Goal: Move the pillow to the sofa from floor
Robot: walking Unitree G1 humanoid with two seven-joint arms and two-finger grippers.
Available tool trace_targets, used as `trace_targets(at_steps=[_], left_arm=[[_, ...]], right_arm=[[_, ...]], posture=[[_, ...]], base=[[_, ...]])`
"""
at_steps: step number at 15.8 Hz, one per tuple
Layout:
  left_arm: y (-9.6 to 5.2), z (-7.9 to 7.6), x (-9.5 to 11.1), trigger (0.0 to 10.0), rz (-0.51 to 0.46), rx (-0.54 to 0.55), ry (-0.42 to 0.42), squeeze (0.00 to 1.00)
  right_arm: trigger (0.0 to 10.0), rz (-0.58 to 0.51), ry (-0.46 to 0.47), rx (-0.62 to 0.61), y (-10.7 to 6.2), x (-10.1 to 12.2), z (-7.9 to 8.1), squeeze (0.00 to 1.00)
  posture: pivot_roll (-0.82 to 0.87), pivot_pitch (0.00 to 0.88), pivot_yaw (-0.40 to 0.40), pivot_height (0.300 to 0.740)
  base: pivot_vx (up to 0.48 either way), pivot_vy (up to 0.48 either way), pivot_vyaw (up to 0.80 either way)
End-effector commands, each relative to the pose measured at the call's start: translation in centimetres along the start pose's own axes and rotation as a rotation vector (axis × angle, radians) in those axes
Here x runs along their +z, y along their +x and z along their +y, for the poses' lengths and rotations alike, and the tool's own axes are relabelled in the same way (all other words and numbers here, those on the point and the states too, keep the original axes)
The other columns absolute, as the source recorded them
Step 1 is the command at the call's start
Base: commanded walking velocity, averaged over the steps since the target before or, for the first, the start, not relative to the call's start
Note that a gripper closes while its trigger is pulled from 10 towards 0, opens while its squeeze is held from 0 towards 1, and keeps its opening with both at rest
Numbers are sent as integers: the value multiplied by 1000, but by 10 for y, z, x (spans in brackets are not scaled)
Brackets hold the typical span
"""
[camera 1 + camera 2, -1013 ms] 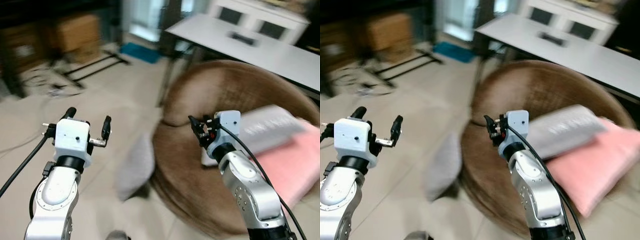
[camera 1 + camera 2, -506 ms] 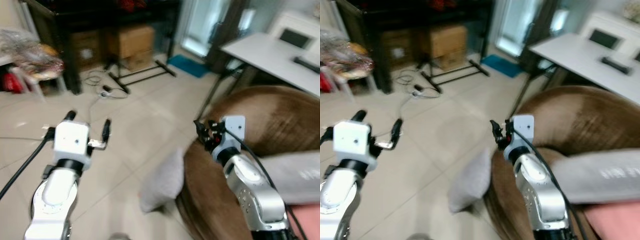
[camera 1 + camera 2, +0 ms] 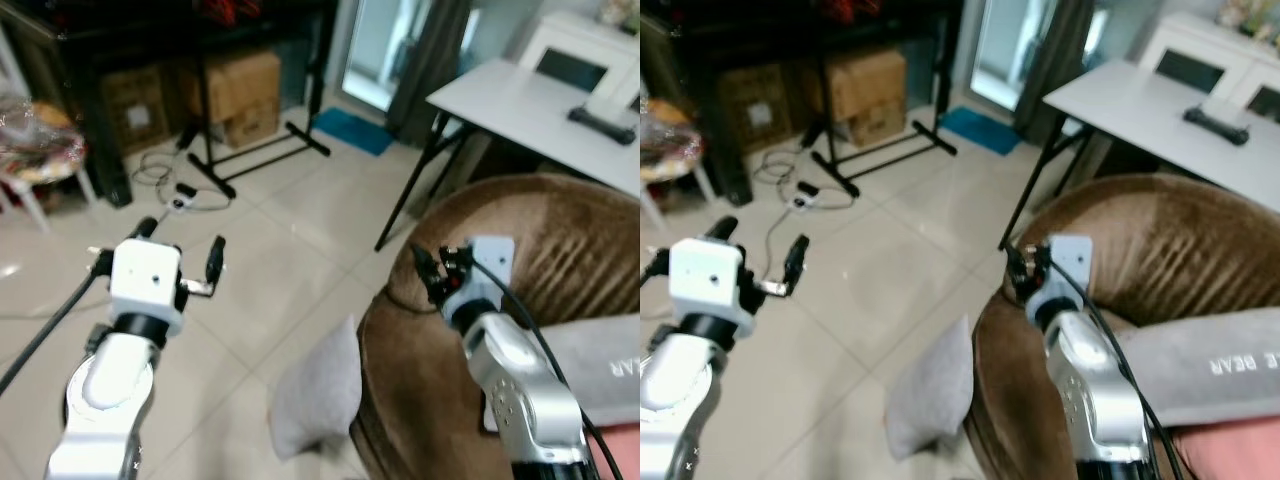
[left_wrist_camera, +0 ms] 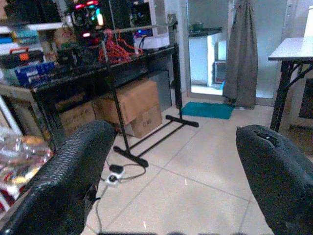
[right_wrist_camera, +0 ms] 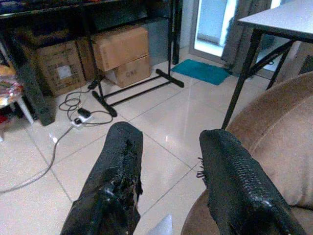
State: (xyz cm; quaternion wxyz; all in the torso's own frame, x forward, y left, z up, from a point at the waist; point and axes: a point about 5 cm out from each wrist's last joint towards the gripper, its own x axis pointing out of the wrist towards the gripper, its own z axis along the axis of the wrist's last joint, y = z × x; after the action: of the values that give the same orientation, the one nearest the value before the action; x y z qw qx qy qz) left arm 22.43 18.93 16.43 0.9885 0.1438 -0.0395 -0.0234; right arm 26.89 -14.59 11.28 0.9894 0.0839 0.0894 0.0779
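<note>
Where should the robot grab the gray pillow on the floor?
Probably by its top edge, from above. The pillow stands on edge, leaning against the sofa, so that edge points up, thin and free to pinch. The left gripper has the clearer path.

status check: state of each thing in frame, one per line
grey pillow: on the floor, leaning against the sofa, not held
sofa: brown, with a grey cushion and a pink one on it
left gripper: open, raised over the floor
right gripper: open, raised by the sofa's edge
</note>
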Motion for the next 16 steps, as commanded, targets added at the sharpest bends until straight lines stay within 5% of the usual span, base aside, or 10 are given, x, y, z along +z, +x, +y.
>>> trace_targets(at_steps=[1, 9, 16], left_arm=[[0, 0, -1, 10000, 10, -9, -4, 0], [4, 0, -3, 10000, 23, -82, 77, 0], [16, -6, -4, 10000, 11, -178, 80, 0]], right_arm=[[10000, -16, -2, 11, 2, 3, 6, 0], [10000, 5, -3, 22, 3, -5, 10, 0], [10000, 15, -10, -72, -12, -16, -3, 0]], posture=[[101, 0, -124, 740], [121, 0, -43, 740], [57, 0, 64, 740]], base=[[266, 0, -800], [32, 0, 0], [0, 0, 0]])
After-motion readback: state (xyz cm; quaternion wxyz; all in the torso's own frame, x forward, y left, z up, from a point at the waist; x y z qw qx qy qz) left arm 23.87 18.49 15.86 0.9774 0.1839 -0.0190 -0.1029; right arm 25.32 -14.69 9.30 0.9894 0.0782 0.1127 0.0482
